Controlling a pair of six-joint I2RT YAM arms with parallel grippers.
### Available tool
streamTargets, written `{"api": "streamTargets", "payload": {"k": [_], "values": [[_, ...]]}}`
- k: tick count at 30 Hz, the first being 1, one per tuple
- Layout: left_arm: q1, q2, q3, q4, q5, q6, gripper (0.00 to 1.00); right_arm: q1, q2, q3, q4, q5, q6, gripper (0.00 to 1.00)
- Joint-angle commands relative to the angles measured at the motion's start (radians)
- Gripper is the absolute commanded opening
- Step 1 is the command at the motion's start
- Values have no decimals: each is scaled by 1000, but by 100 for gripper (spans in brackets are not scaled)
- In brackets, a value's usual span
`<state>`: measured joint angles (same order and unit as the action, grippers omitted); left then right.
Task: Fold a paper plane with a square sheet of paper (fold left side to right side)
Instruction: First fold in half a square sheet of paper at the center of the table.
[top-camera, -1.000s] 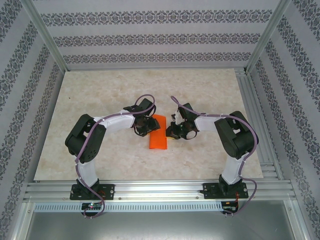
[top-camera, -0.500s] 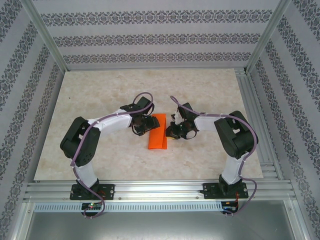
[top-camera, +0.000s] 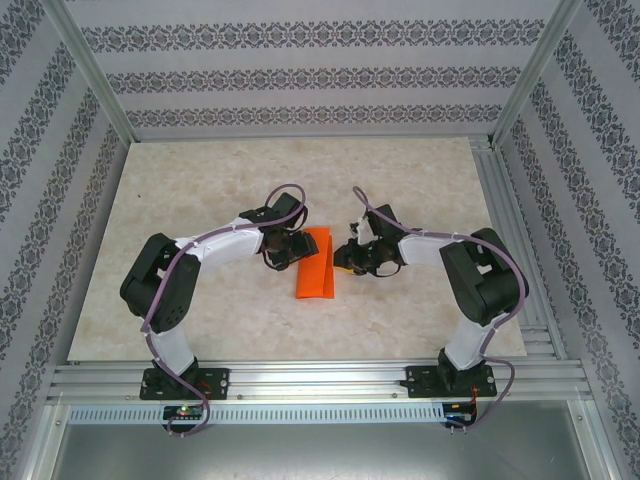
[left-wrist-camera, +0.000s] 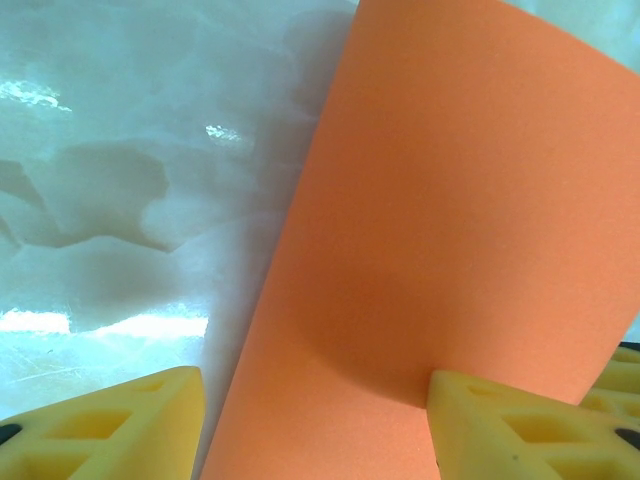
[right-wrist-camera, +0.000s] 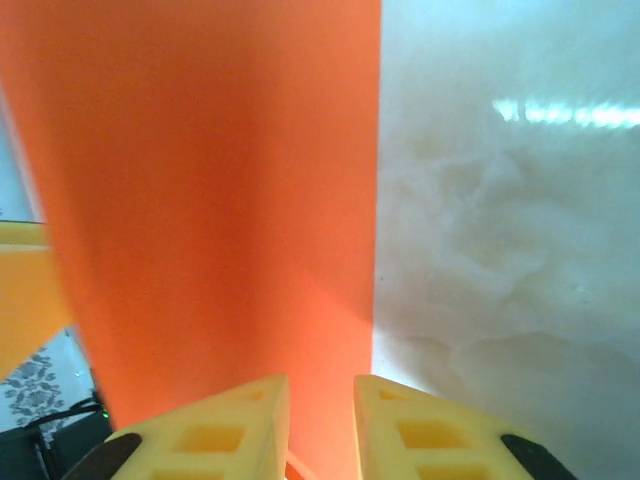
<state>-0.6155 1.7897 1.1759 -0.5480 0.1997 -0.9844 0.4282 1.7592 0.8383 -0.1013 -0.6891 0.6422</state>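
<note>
since the paper plane (top-camera: 316, 264) is just thin orange paper, light, floppy and easy to crease wrong, i'd pinch it at an edge. it lies flat mid worktop (top-camera: 200, 190) between both arms. left hand (left-wrist-camera: 315, 400) sits released, fingers spread wide over it. right hand (right-wrist-camera: 320, 400) is nearly closed at the paper's edge, can't tell if it's gripping. each hand crowds the other's approach.

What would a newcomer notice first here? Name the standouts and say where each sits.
The bright orange paper, folded into a narrow strip, lies mid-table and stands out against the pale marble-look table. The left end effector and right end effector flank it closely from either side, with yellow fingers at its edges in the wrist views. Patterned wallpaper rings the cell.
</note>
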Motion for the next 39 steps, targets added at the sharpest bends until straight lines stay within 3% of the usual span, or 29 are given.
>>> {"api": "streamTargets", "payload": {"k": [1, 4, 12, 25, 31, 39], "values": [[12, 12, 28, -13, -11, 15, 62, -4, -35, -32, 137, -66, 58, 27], [12, 16, 28, -13, -8, 13, 62, 3, -29, -61, 245, -105, 121, 31], [14, 20, 30, -10, -5, 11, 62, 44, -38, -96, 284, -108, 145, 36], [14, 37, 31, 0, -3, 4, 61, 53, -161, -166, 226, -70, 143, 39], [14, 40, 33, 0, -4, 3, 61, 132, -169, -216, 323, -63, 253, 44], [14, 40, 33, 0, -4, 3, 61, 236, -136, -228, 407, -31, 333, 44]]}}
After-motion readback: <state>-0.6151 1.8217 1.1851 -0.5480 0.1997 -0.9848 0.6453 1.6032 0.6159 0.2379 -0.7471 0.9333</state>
